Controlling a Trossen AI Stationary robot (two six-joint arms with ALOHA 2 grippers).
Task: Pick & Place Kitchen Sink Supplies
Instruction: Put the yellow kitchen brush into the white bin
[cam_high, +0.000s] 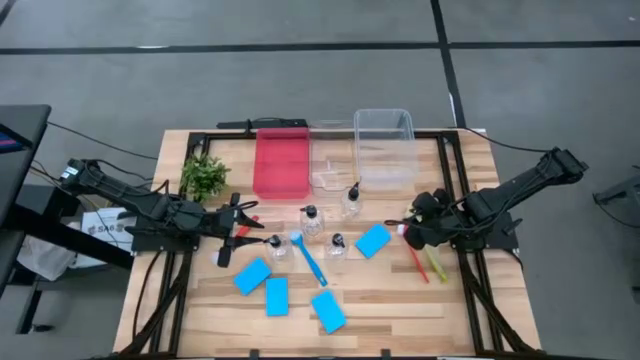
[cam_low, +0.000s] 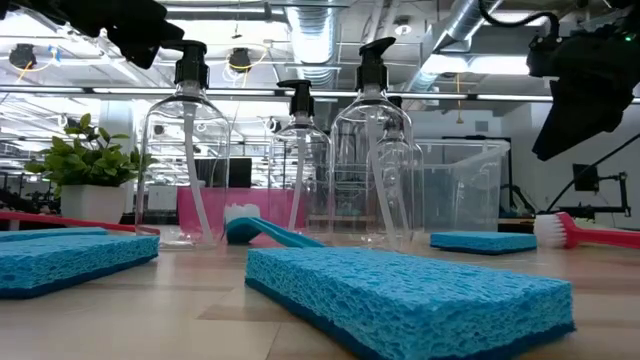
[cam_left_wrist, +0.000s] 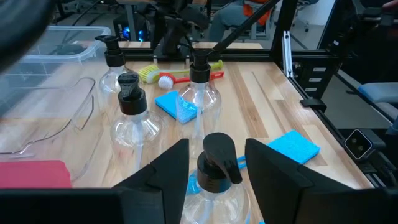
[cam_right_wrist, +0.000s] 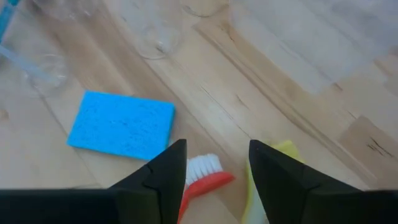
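Observation:
Several clear pump bottles stand mid-table: one (cam_high: 278, 245) by my left gripper, others (cam_high: 311, 220) (cam_high: 338, 247) (cam_high: 352, 198) beyond it. Several blue sponges (cam_high: 252, 276) (cam_high: 372, 240) lie flat on the wood, and a blue brush (cam_high: 308, 257) lies between the bottles. My left gripper (cam_high: 258, 238) is open and level, its fingers on either side of the near bottle's black pump top (cam_left_wrist: 217, 163) with a gap on each side. My right gripper (cam_high: 408, 228) is open and hangs above the white bristle head (cam_right_wrist: 203, 167) of the red brush (cam_high: 416, 260). Beside that lies the yellow-green brush (cam_high: 437, 266).
At the table's far side stand a red tray (cam_high: 281, 162) and a clear bin (cam_high: 385, 148), with a flat clear lid (cam_high: 330, 172) between them. A small potted plant (cam_high: 205, 178) sits at the far left. Bare wood lies along the near edge, past the sponges.

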